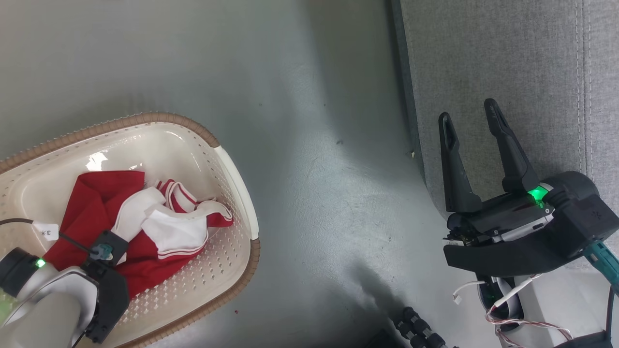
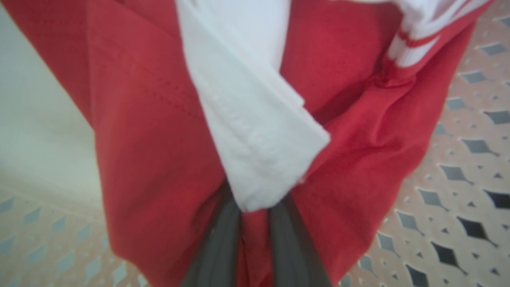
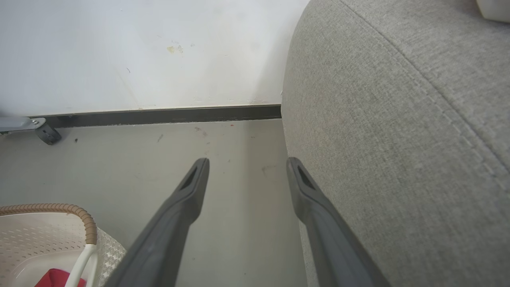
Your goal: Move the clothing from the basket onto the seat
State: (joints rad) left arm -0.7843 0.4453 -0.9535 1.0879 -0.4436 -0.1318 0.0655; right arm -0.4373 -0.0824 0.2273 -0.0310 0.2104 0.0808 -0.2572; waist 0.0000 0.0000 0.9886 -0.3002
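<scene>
The clothing (image 1: 101, 203), red fabric with white trim, lies bunched in the cream basket (image 1: 159, 117) at the lower left of the head view. My left arm reaches down into the basket from above. In the left wrist view my left gripper (image 2: 255, 217) is shut on a fold of the red clothing (image 2: 139, 139), just below a white band, with the perforated basket floor (image 2: 458, 179) behind. My right gripper (image 1: 468, 111) hangs open and empty at the front edge of the grey seat (image 1: 508, 58). In the right wrist view the right gripper (image 3: 247, 162) is beside the seat (image 3: 398, 119).
Grey floor (image 1: 314, 169) separates basket and seat. The right wrist view shows a white wall with a dark baseboard (image 3: 159, 115), a caster (image 3: 47, 135), and the basket's corner (image 3: 59, 207). Loose wires (image 1: 512, 309) hang under my right wrist.
</scene>
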